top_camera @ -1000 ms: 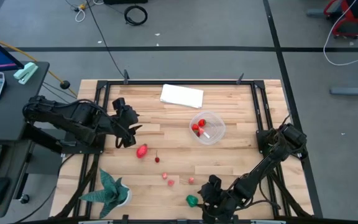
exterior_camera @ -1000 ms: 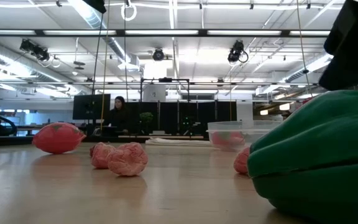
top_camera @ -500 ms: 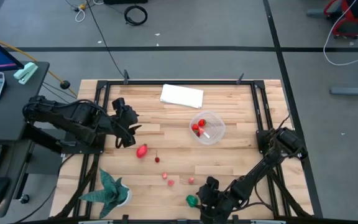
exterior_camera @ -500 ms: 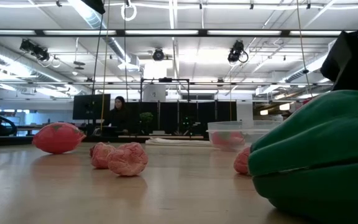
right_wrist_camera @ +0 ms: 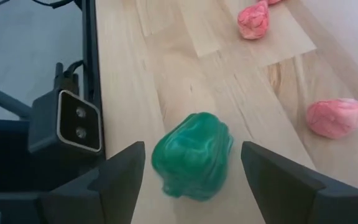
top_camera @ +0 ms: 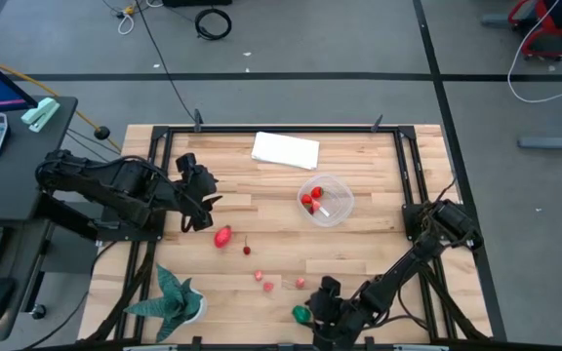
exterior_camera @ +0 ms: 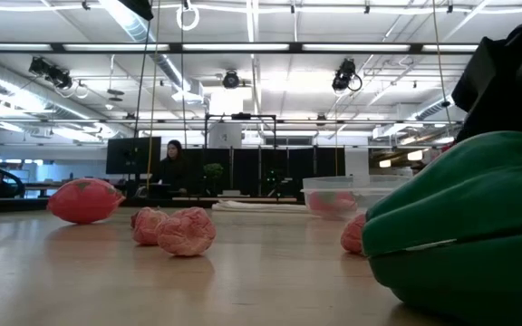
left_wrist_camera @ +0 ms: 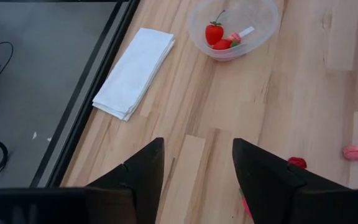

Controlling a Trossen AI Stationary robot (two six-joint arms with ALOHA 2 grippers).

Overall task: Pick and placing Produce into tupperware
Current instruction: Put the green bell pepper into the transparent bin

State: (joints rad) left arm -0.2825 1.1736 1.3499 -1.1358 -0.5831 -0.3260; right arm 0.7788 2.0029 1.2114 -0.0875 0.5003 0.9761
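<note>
Hovering at the near edge of the light wooden table, the right gripper has its two dark fingers spread wide, one on each side of a small green toy pepper that rests on the wood; no contact between fingers and pepper is visible. Three small pink crinkled toy pieces lie near the pepper, and a larger red-pink toy fruit lies toward the left side. The round clear plastic tub, holding red toy strawberries, stands near the middle of the table, near a folded white cloth. The left gripper waits with fingers parted above bare wood near the table's left edge.
</note>
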